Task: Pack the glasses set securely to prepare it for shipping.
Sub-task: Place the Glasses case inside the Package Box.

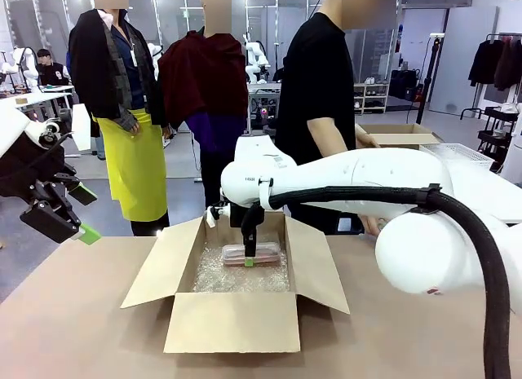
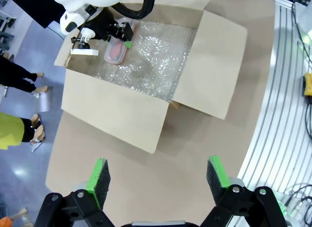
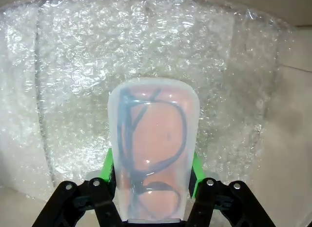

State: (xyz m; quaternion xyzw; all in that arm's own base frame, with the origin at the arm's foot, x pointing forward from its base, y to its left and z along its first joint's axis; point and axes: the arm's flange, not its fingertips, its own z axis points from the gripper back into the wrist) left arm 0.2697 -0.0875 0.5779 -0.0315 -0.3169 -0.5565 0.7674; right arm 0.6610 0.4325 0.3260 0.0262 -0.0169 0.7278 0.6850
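Your right fingers [image 3: 108,164] sit against both long sides of the pink case [image 3: 153,154]; whether they press it or merely flank it, you cannot tell. Your left fingers [image 2: 100,175] stand wide apart, holding nothing, above the tabletop [image 2: 156,190] beside the box [image 2: 112,114]. The case lies flat, lid up, on the bubble wrap [image 3: 68,90] toward the far side of the box floor. If you lift off crooked, a pad may catch an edge and drag or tip the case on that springy sheet. Its long axis runs left to right across the box; in the right wrist view it runs up the picture, rounded end on top.
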